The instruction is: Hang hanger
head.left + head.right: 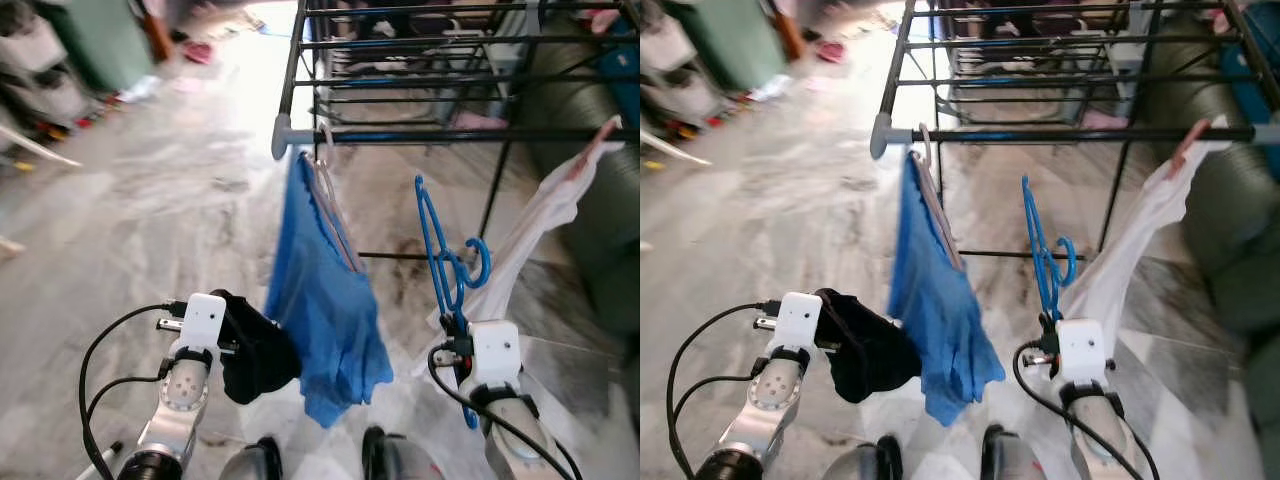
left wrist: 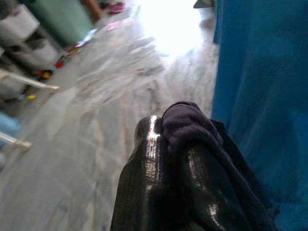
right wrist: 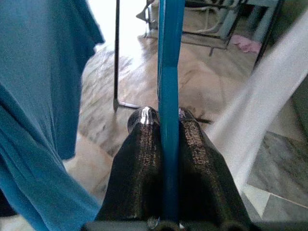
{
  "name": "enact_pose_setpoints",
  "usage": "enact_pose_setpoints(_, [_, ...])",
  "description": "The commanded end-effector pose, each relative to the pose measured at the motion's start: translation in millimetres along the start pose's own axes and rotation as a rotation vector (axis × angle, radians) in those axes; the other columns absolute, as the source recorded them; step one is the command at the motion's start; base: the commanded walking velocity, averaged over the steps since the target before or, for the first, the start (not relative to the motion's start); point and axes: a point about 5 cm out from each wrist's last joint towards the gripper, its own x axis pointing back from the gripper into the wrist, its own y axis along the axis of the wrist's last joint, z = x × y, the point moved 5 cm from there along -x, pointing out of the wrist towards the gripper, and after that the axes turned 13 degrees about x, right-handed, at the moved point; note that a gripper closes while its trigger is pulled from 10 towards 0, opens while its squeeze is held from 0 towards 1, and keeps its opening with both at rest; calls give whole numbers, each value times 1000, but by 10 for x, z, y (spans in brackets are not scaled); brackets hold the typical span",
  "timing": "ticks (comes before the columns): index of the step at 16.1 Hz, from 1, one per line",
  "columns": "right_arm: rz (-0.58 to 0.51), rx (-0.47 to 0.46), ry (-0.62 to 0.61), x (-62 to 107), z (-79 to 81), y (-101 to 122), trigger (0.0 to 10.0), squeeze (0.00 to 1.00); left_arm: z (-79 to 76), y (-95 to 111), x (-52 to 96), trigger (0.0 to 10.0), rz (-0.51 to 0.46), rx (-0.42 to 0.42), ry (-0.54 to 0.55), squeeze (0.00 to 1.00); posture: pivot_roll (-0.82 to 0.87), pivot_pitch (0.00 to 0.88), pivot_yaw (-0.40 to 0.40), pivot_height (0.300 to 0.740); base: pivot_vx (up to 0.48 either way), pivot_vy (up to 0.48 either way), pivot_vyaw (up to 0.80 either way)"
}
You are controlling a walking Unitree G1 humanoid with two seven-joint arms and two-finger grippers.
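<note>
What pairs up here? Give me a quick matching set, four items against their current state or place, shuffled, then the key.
Items:
1. blue hanger
2. dark cloth
3. blue garment
4. white garment

States:
A. hangs from the drying rack bar on a hanger, near the rack's left end
B. clamped between the right gripper fingers, hook not on the bar
C. hanging from the bar at the robot's right
D. bunched up in the left gripper

Pairs: 1-B, 2-D, 3-A, 4-C
</note>
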Motion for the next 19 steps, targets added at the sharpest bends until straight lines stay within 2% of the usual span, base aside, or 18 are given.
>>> enact_pose_setpoints(1, [0,-11,4,48,22,-17,10000,0,50,-30,11,10000,11,-6,17,0,-164,176,79,740,-319,0,0])
enact_pose_setpoints(3, [13,-12,-12,56,-30,-47,10000,0,55,-51,18,10000,22,-26,2,0,-164,182,79,740,-319,0,0])
enact_pose_setpoints(7, [18,-21,4,-6,-62,-63,10000,0,230,-25,-18,10000,18,-59,30,0,-121,137,54,740,-318,0,0])
enact_pose_setpoints(9, [30,1,43,-46,-66,-95,10000,0,265,8,-31,10000,12,-25,66,0,-115,143,43,740,-309,0,0])
enact_pose_setpoints(11, [59,-20,43,-59,-57,-154,10000,0,262,-75,0,10000,34,-30,73,0,-108,145,23,740,-283,0,0])
enact_pose_setpoints(13, [88,-27,79,3,21,-230,10000,0,250,-105,24,10000,40,-16,73,0,-103,134,8,740,0,0,0])
enact_pose_setpoints(15, [107,-64,70,43,58,-300,10000,0,247,-159,46,10000,58,-5,72,0,-92,116,27,740,0,0,0])
enact_pose_setpoints(16, [118,-75,70,56,148,-372,10000,0,215,-193,55,10000,69,10,66,0,-85,104,46,740,0,0,0])
enact_pose_setpoints(18, [114,-104,53,30,172,-352,10000,0,184,-168,36,10000,67,20,64,0,-82,112,55,740,0,0,0])
enact_pose_setpoints(19, [97,-99,79,-14,245,-305,10000,0,131,-155,22,10000,63,14,52,0,-83,108,61,740,0,0,0])
